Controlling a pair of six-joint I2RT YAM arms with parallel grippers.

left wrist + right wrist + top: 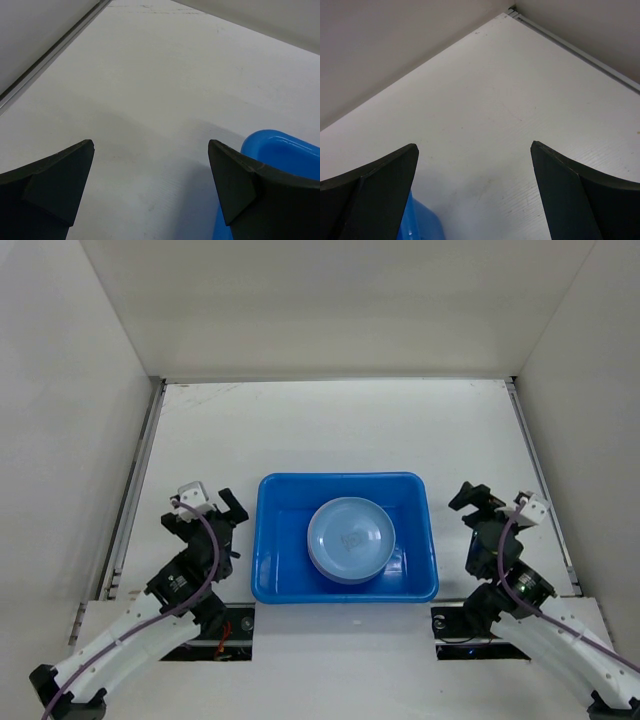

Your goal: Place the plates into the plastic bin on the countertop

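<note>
Under the round light-blue matte plate [349, 537], mostly hidden stack, count untellable, just a lilac edge showing. Of the bright blue glossy rectangular plastic bin [280, 150], only one corner in each wrist view, cut by frame edges.

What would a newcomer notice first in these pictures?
The bright blue plastic bin stands out at the near middle of the white countertop. It holds stacked plates, with a light blue one on top. The left pincer and the right pincer flank the bin, both open and empty.
</note>
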